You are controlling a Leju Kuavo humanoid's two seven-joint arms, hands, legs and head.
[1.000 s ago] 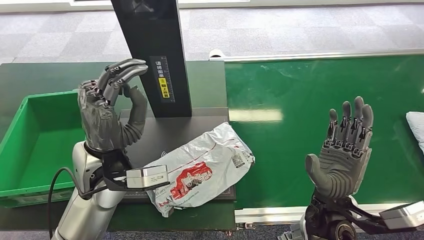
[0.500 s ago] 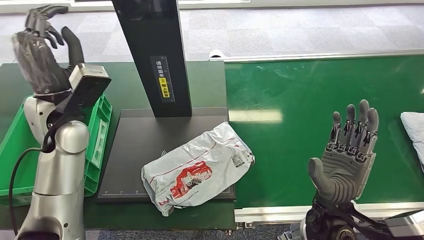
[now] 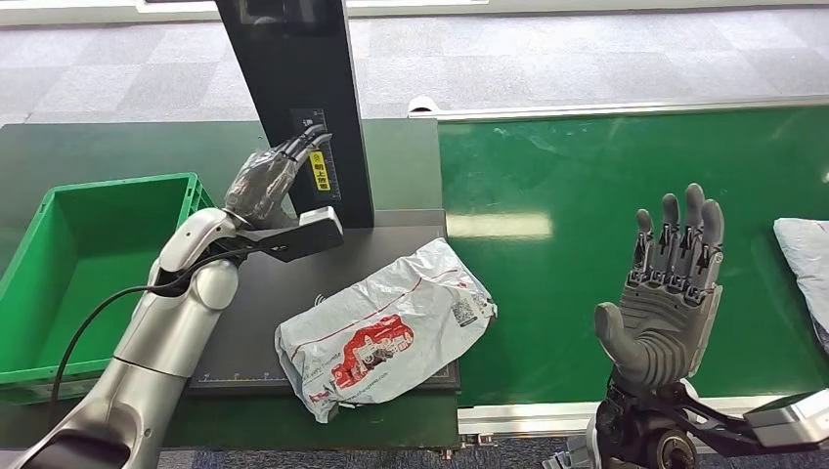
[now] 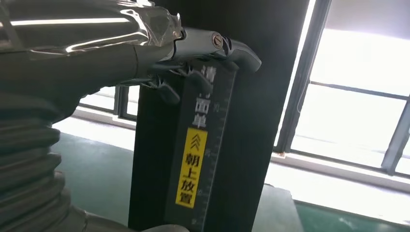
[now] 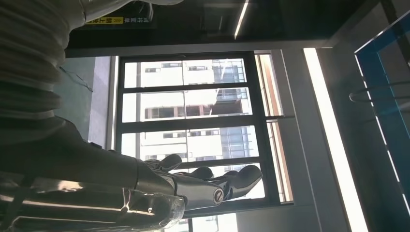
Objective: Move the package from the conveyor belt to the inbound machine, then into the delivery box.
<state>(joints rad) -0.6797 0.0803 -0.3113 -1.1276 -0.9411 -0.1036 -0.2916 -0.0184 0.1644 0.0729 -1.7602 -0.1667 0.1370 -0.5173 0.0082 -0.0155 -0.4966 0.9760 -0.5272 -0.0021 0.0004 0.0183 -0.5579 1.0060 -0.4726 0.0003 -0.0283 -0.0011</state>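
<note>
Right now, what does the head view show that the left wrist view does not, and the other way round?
Head view alone: the package lying on the black platform, the green bin, the conveyor belt and the raised right hand. Left wrist view alone: bright windows. Both: the left hand close to the black column and its yellow label.

A crumpled white package (image 3: 386, 330) lies on the black machine platform (image 3: 264, 283).

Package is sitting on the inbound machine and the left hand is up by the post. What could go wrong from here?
1. The left hand is close against the machine's black post; its fingers may strike it.
2. The package overhangs the platform's front edge and could slide off.
3. A second package lies on the belt beside the raised right hand, which might nudge it.
</note>
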